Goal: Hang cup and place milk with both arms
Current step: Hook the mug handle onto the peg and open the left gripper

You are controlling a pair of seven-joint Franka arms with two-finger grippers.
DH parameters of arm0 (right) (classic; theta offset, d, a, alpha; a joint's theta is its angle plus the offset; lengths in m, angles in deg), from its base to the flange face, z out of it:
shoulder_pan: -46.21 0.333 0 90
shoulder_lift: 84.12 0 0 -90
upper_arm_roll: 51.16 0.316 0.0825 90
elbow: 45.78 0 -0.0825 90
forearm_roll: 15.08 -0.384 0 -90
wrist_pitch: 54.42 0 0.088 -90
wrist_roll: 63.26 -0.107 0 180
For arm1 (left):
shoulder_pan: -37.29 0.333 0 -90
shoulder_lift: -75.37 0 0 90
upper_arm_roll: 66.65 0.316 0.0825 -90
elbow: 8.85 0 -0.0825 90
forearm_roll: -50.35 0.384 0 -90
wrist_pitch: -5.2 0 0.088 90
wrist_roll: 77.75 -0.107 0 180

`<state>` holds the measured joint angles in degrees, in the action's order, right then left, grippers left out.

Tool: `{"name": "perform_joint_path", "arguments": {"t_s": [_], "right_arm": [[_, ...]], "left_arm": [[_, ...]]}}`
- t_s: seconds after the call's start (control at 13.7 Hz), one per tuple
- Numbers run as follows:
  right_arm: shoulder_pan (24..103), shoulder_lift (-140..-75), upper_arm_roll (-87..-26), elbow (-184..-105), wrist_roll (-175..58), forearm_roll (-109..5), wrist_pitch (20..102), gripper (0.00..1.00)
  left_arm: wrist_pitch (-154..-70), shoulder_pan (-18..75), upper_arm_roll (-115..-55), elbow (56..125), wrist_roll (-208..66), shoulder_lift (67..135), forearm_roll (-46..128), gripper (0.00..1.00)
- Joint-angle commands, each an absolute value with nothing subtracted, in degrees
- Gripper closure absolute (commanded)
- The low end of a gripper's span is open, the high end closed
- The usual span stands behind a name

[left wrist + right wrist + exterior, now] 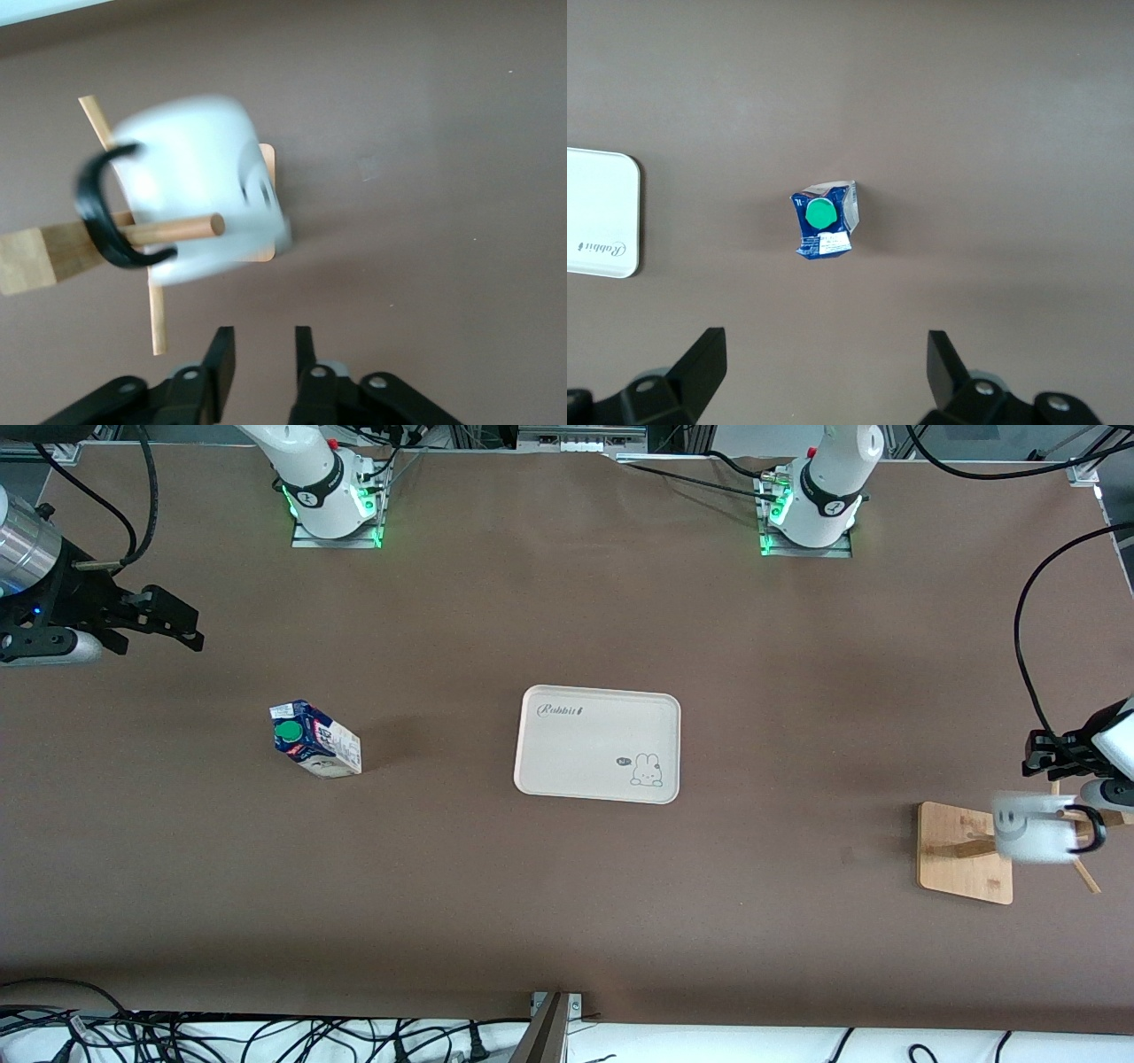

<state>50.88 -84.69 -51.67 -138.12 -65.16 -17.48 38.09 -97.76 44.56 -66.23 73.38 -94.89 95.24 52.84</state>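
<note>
Here the cup (190, 190) hangs by its black handle on a peg of the wooden rack (964, 852) at the left arm's end of the table, smeared as if swinging. The left gripper (264, 359) sits just beside it with its fingers parted a little and nothing between them, so the hanging step looks done. The blur makes it hard to be sure the handle is fully seated on the peg.

The milk (315, 739) stands upright on the table toward the right arm's end, well apart from the tray (597, 743) at the middle. The right gripper (151, 622) waits in the air above that end of the table, jaws spread wide and empty; in its wrist view the carton's green cap sits between and ahead of the fingers.

The next move, as I judge it, belongs to the right arm: come down over the milk, close on its sides, and carry it to the tray. The left arm should back off without knocking the cup.

The tray reads "Rabbit" in script at one corner, with a small rabbit drawing at another. The print on the milk is too small to read.
</note>
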Motion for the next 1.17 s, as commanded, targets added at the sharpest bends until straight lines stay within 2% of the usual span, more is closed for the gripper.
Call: {"name": "perform_joint_path", "arguments": {"t_s": [0.0,0.66,1.1], "right_arm": [[50.6,-83.8,-51.3,-138.5,-64.9,-18.6,38.2,0.00],[50.6,-83.8,-51.0,-138.5,-64.8,-20.3,38.4,0.00],[50.7,-83.8,-50.9,-138.4,-64.8,-20.3,38.4,0.00]], "left_arm": [[-97.3,44.2,-67.2,72.3,-93.1,95.1,51.6,0.00],[-96.8,44.1,-75.3,72.3,-87.5,92.0,52.4,0.00],[-96.7,44.2,-77.5,72.4,-86.5,91.6,52.0,0.00]]}}
